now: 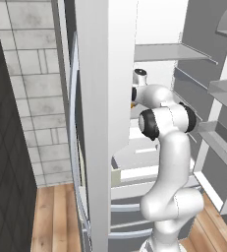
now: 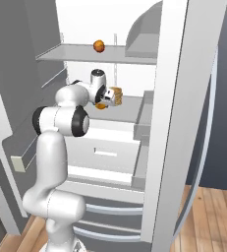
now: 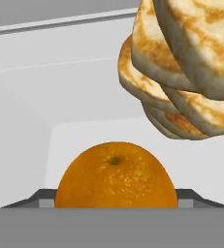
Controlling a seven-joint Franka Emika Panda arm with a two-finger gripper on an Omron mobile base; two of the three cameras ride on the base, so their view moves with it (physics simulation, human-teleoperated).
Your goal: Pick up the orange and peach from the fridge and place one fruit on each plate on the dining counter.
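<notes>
The orange (image 3: 116, 175) sat low and central in the hand view, right up against the camera, resting on the white floor of a fridge (image 2: 176, 98) shelf, its little stem dimple facing up. From the right base view the same fruit showed as a sliver of orange (image 2: 100, 105) tucked under the end of the arm, on the middle shelf (image 2: 127, 112) of the open fridge. The gripper (image 2: 107, 97) was down at it, with a dark finger (image 3: 41, 198) on the fruit's left and another on its right, both just beside the skin; whether they were pinching it or merely bracketing it I could not tell. Right next to the orange, on its right and touching or nearly so, stood the tan stack of browned bread slices (image 3: 181, 68), looming large and tilted in the hand view and seen as a small stack (image 2: 115, 96) at the hand's tip from the right base. One shelf up, well apart from all this, the peach (image 2: 99, 46) sat alone on the upper shelf (image 2: 75, 53), orange-red and round. In the left base view the white arm (image 1: 166, 123) reached past the open left door (image 1: 98, 123) into the bright interior, and a tiled wall (image 1: 34, 88) and wooden floor (image 1: 56, 216) lay to the left.
</notes>
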